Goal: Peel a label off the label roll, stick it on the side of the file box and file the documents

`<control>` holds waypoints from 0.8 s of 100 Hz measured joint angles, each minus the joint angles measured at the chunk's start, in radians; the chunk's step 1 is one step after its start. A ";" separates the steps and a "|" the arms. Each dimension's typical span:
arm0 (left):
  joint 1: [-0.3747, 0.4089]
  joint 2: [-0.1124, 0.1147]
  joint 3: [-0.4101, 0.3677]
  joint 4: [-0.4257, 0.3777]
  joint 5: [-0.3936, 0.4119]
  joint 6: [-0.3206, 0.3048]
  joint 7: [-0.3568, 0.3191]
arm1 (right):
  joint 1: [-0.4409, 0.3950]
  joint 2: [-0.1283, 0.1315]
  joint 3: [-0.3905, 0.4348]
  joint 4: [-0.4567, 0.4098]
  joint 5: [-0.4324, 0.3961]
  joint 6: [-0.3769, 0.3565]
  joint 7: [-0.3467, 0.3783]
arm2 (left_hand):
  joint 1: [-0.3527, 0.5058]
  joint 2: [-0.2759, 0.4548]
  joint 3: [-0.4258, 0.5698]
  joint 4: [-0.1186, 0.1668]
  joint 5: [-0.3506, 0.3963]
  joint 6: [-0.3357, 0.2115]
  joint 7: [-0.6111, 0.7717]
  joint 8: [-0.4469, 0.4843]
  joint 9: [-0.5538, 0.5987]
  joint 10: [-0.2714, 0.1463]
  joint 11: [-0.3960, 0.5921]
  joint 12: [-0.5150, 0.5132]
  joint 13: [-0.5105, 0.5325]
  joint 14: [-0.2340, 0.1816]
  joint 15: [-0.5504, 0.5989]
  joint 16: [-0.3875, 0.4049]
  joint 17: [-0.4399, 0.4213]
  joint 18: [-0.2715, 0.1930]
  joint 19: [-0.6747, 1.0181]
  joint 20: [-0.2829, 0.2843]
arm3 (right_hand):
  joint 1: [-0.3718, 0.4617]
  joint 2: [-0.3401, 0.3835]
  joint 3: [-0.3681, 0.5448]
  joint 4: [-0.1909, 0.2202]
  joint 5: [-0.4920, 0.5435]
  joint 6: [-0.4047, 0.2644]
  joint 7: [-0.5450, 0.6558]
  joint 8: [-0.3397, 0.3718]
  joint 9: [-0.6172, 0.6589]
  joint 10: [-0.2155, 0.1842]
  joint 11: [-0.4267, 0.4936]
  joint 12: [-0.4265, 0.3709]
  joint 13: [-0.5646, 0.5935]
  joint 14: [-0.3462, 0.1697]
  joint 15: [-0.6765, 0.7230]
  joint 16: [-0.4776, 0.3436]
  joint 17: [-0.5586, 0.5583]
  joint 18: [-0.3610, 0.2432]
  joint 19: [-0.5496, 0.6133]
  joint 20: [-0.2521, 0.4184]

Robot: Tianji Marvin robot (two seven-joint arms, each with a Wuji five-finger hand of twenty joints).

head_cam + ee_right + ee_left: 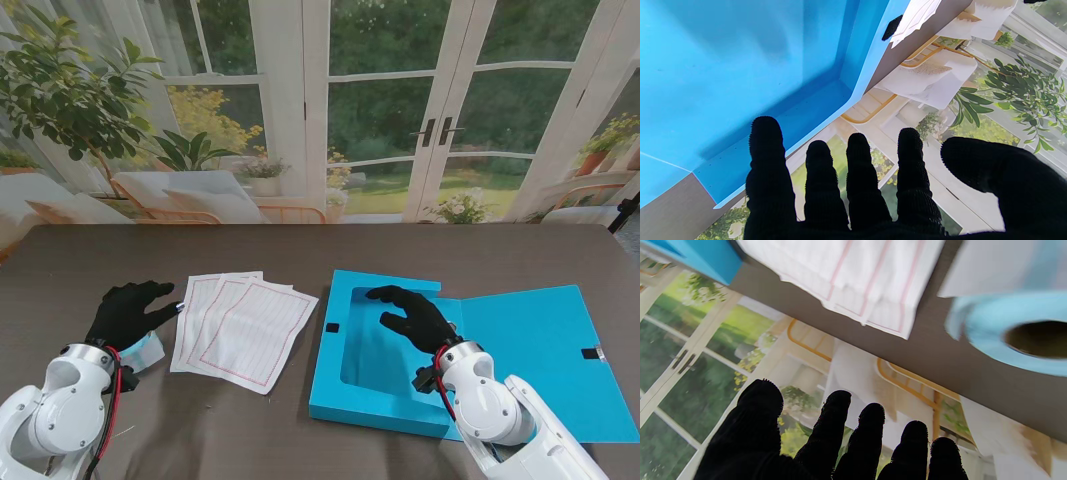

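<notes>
Left robot hand [128, 308] seen spread, empty, over the label roll [148, 350] on the surface [300, 440]. Right robot hand [415, 315] spread, empty, above the open file box [375, 400]. Documents [245, 328] fanned between roll and box.

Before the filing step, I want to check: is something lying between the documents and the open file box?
Nothing visible does. The documents lie fanned on bare table, left of the open file box. The right hand hovers open over the box's tray and might hinder placing papers there.
</notes>
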 measured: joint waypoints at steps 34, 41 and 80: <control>0.101 0.018 -0.108 -0.036 0.089 0.002 -0.026 | 0.000 0.000 -0.004 0.001 0.015 0.016 0.012 | -0.039 -0.025 0.116 0.000 0.039 -0.002 0.040 0.035 0.000 -0.002 0.000 0.013 -0.012 -0.019 0.008 0.000 0.000 -0.026 0.000 -0.014 | 0.001 0.000 0.000 0.000 0.000 0.003 0.000 -0.001 0.010 0.001 0.000 0.000 0.000 0.000 0.000 0.000 0.000 0.000 -0.010 0.020; 0.123 0.019 -0.126 -0.049 0.099 0.001 -0.045 | 0.001 0.000 -0.005 0.001 0.016 0.019 0.014 | -0.039 -0.025 0.116 0.000 0.066 -0.001 0.058 0.049 0.000 -0.004 0.000 0.014 -0.012 -0.027 0.010 0.000 0.000 -0.026 0.000 -0.014 | 0.001 0.000 0.000 0.000 0.012 0.009 0.016 -0.002 0.013 0.002 -0.009 0.000 0.000 0.000 0.000 0.000 0.000 0.000 -0.010 0.021; 0.192 0.034 -0.163 -0.093 0.155 -0.006 -0.125 | 0.002 0.000 -0.012 0.002 0.033 0.037 0.022 | -0.051 -0.051 0.117 0.000 0.097 -0.014 0.085 0.075 -0.081 -0.022 -0.020 -0.006 -0.103 -0.060 -0.014 -0.029 -0.039 -0.051 -0.014 -0.038 | 0.002 0.023 0.002 0.000 0.012 0.011 0.016 -0.002 0.013 0.011 -0.010 0.000 0.000 0.001 0.000 0.000 0.000 0.000 -0.011 0.022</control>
